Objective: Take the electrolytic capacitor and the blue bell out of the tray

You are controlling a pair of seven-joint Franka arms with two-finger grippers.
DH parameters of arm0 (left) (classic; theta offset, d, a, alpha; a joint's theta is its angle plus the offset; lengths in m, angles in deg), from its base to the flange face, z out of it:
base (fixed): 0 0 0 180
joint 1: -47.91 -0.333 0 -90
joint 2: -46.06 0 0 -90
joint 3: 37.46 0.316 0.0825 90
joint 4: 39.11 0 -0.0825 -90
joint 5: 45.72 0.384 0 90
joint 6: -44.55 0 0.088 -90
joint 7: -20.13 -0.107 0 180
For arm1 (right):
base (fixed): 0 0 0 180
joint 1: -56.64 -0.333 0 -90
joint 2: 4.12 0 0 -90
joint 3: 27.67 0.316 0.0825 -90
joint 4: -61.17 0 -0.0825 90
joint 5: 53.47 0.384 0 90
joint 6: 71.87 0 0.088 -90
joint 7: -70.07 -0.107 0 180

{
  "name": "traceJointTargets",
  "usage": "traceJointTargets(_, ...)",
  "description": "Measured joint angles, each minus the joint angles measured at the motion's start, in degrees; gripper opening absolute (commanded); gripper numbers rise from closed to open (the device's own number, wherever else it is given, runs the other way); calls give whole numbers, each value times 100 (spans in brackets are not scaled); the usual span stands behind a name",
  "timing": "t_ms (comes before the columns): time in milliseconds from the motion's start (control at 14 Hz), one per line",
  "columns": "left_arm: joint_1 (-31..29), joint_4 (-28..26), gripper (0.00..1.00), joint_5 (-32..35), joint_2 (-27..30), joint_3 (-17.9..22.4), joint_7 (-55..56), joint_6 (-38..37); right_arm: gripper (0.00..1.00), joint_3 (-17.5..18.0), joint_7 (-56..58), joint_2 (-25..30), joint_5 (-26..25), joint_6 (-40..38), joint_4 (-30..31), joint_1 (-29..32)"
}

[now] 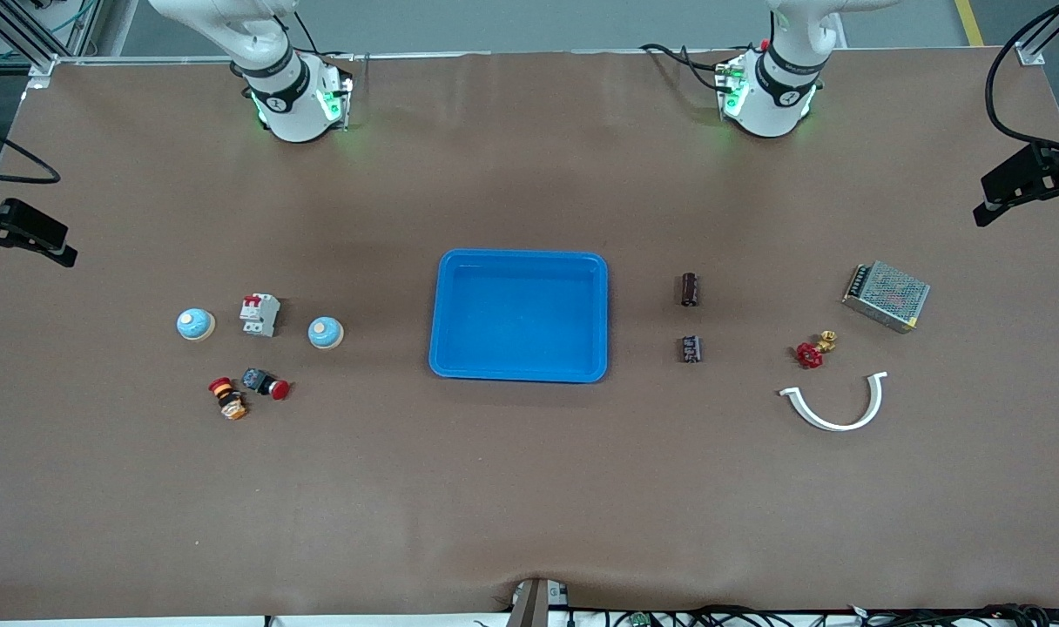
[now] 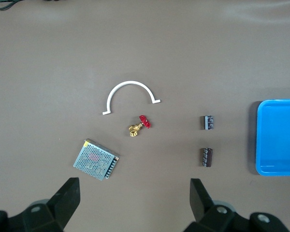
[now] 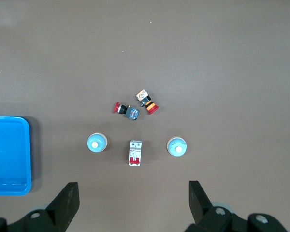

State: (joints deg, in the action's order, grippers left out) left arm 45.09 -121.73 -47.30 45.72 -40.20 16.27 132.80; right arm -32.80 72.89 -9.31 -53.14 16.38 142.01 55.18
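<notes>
Two dark capacitors lie between the blue tray (image 1: 519,256) and the left arm's end of the table: one (image 1: 690,289) (image 2: 206,157) farther from the front camera, one (image 1: 690,349) (image 2: 209,122) nearer. Two light-blue bells (image 1: 195,324) (image 1: 326,332) sit toward the right arm's end, with a white breaker (image 1: 259,314) between them; the right wrist view shows them too (image 3: 177,147) (image 3: 97,143). My left gripper (image 2: 134,191) hangs open and empty high over bare table near its base. My right gripper (image 3: 133,191) is likewise open and empty near its own base.
A perforated metal power supply (image 1: 886,296), a red-handled brass valve (image 1: 813,350) and a white curved clip (image 1: 834,405) lie at the left arm's end. Two push buttons (image 1: 228,399) (image 1: 266,383) lie nearer the front camera than the bells.
</notes>
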Motion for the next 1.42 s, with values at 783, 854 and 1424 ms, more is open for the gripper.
traceJointTargets(783,13,73,100,-88,2,-12,-3,29,100,4,-1,1,0,150,-10,-76)
traceJointTargets(854,13,76,100,-88,2,-13,-3,29,100,4,-2,1,0,152,-11,-101)
traceJointTargets(1424,19,78,100,-91,2,-15,-3,29,100,-18,-3,1,0,153,-13,-86)
